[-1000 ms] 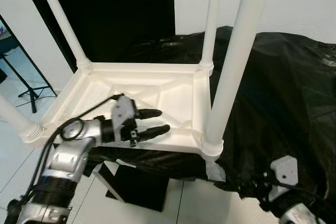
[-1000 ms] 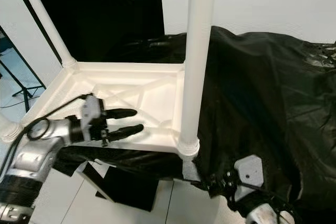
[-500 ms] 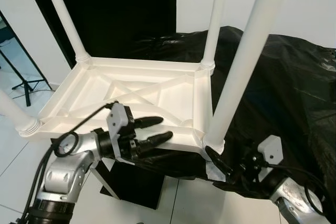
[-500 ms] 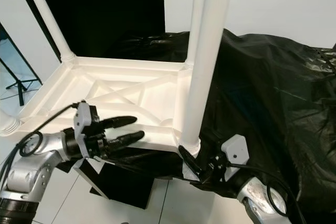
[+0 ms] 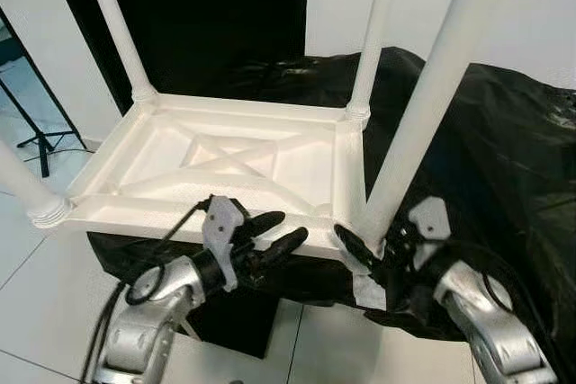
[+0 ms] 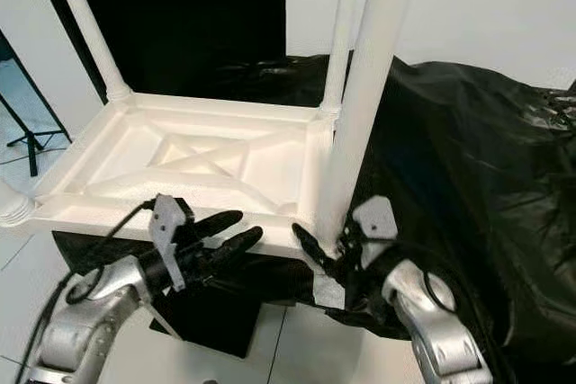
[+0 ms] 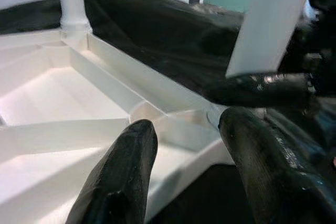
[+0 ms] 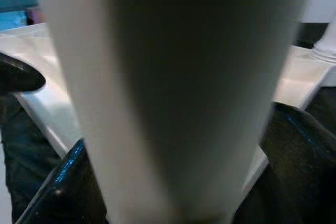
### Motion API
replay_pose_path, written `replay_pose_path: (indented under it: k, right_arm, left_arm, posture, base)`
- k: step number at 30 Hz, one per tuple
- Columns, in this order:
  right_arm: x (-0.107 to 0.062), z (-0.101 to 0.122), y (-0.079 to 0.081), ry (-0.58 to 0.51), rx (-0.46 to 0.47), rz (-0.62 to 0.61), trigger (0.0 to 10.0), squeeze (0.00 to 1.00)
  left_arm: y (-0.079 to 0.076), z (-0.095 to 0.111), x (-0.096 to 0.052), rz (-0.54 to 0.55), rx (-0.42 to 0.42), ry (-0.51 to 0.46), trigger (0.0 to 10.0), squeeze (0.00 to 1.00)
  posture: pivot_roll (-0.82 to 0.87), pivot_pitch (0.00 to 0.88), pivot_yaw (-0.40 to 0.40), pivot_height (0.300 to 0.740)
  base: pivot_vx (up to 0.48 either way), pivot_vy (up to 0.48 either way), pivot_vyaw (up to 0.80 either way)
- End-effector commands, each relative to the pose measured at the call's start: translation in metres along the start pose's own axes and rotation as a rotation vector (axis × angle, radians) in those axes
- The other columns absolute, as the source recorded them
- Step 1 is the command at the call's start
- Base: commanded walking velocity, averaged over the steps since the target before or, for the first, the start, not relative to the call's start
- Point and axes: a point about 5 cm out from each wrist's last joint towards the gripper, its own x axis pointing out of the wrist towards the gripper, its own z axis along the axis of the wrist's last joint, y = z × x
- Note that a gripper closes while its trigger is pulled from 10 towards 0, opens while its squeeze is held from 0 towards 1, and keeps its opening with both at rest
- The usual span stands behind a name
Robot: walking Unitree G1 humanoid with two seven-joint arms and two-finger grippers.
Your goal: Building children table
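The two head views look forward and down from above onto the upturned white table (image 5: 225,155), lying on a black sheet (image 5: 504,150) with a dark door (image 5: 198,15) behind. They share nearly the whole scene, offset sideways: the near leg (image 6: 369,87) sits further left in the right eye view. The left wrist view looks along the left pincer (image 7: 184,171) from close by, low across the table's ribbed underside towards the far leg (image 7: 71,1). The right wrist view sits very close against the near leg, its fingers (image 8: 294,150) on either side.
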Motion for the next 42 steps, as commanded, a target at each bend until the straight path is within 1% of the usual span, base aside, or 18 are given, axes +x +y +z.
replay_pose_path:
  k: [1, 3, 6, 7, 8, 14, 21, 22, 23, 24, 26, 27, 28, 30, 33, 36, 40, 42]
  right_arm:
    - [0.002, -0.004, 0.002, 0.013, -0.018, 0.036, 10.0, 0.00]
    - [0.006, -0.006, 0.003, 0.017, -0.023, 0.095, 10.0, 0.00]
    - [0.008, -0.008, 0.004, 0.021, -0.028, 0.125, 10.0, 0.00]
    - [0.009, -0.009, 0.004, 0.025, -0.028, 0.148, 3.6, 0.00]
    - [0.011, -0.011, 0.004, 0.027, -0.032, 0.163, 0.0, 0.00]
    - [0.013, -0.017, 0.000, 0.044, -0.037, 0.158, 0.0, 0.00]
    - [0.020, -0.027, -0.009, 0.085, -0.024, 0.014, 0.0, 0.00]
    - [0.022, -0.029, -0.011, 0.096, -0.030, -0.047, 0.6, 0.00]
    - [0.025, -0.030, -0.013, 0.102, -0.026, -0.106, 5.8, 0.00]
    - [0.026, -0.031, -0.012, 0.104, -0.022, -0.147, 10.0, 0.00]
    - [0.026, -0.031, -0.012, 0.104, -0.022, -0.147, 10.0, 0.00]
    - [0.028, -0.032, -0.010, 0.106, 0.001, -0.201, 10.0, 0.00]
    - [0.028, -0.032, -0.010, 0.106, 0.001, -0.201, 10.0, 0.00]
    - [0.030, -0.033, -0.006, 0.106, 0.039, -0.324, 10.0, 0.00]
    - [0.031, -0.033, -0.005, 0.108, 0.051, -0.365, 10.0, 0.00]
    - [0.034, -0.031, 0.004, 0.105, 0.087, -0.502, 10.0, 0.00]
    - [0.037, -0.028, 0.011, 0.096, 0.101, -0.548, 10.0, 0.00]
    - [0.040, -0.026, 0.015, 0.084, 0.107, -0.540, 10.0, 0.00]
  left_arm:
    - [-0.002, -0.001, 0.001, -0.004, 0.013, 0.017, 10.0, 0.00]
    - [-0.006, -0.004, 0.004, -0.008, 0.015, 0.038, 10.0, 0.00]
    - [-0.007, -0.006, 0.006, -0.004, 0.015, 0.047, 10.0, 0.00]
    - [-0.008, -0.007, 0.008, -0.002, 0.011, 0.054, 10.0, 0.00]
    - [-0.009, -0.006, 0.012, 0.002, 0.006, 0.042, 10.0, 0.00]
    - [-0.013, -0.005, 0.018, -0.002, 0.000, 0.016, 10.0, 0.00]
    - [-0.013, -0.009, 0.022, 0.022, 0.022, 0.002, 10.0, 0.00]
    - [-0.011, -0.010, 0.023, 0.038, 0.027, 0.004, 10.0, 0.00]
    - [-0.010, -0.011, 0.024, 0.054, 0.020, 0.009, 10.0, 0.00]
    - [-0.009, -0.011, 0.025, 0.069, 0.018, 0.010, 10.0, 0.00]
    - [-0.009, -0.011, 0.025, 0.069, 0.018, 0.010, 10.0, 0.00]
    - [-0.008, -0.011, 0.026, 0.076, 0.017, 0.008, 10.0, 0.00]
    - [-0.008, -0.011, 0.026, 0.076, 0.017, 0.008, 10.0, 0.00]
    - [-0.009, -0.011, 0.028, 0.083, 0.041, 0.007, 10.0, 0.00]
    - [-0.009, -0.011, 0.028, 0.084, 0.051, 0.007, 10.0, 0.00]
    - [-0.009, -0.012, 0.031, 0.089, 0.111, 0.007, 10.0, 0.00]
    - [-0.010, -0.013, 0.034, 0.091, 0.127, 0.005, 10.0, 0.00]
    - [-0.011, -0.013, 0.035, 0.090, 0.136, 0.005, 10.0, 0.00]
  posture:
    - [0.01, 0.000, -0.006, 0.740]
    - [0.01, 0.000, -0.005, 0.740]
    - [0.01, 0.000, -0.004, 0.740]
    - [0.01, 0.000, -0.005, 0.740]
    - [0.01, 0.000, -0.004, 0.740]
    - [0.00, 0.000, -0.004, 0.740]
    - [0.00, 0.000, -0.003, 0.740]
    - [0.00, 0.000, -0.002, 0.740]
    - [0.00, 0.000, -0.001, 0.740]
    - [0.00, 0.000, 0.004, 0.740]
    - [0.00, 0.000, 0.004, 0.740]
    - [0.00, 0.000, 0.008, 0.740]
    - [0.00, 0.000, 0.008, 0.740]
    - [-0.01, 0.000, 0.009, 0.740]
    - [-0.01, 0.000, 0.009, 0.740]
    - [-0.01, 0.000, 0.004, 0.740]
    - [-0.01, 0.000, 0.001, 0.740]
    - [-0.02, 0.000, 0.001, 0.740]
  base:
    - [0.000, 0.000, 0.00]
    - [0.000, 0.000, 0.00]
    - [0.000, 0.000, 0.00]
    - [0.000, 0.000, 0.00]
    - [0.000, 0.000, 0.00]
    - [0.000, 0.000, 0.00]
    - [0.000, 0.000, 0.00]
    - [0.000, 0.000, 0.00]
    - [0.000, 0.000, 0.00]
    - [0.000, 0.000, 0.00]
    - [0.000, 0.000, 0.00]
    - [0.000, 0.000, 0.00]
    - [0.000, 0.000, 0.00]
    - [0.000, 0.000, 0.00]
    - [0.000, 0.000, 0.00]
    - [0.000, 0.000, 0.00]
    - [0.000, 0.000, 0.00]
    - [0.000, 0.000, 0.00]
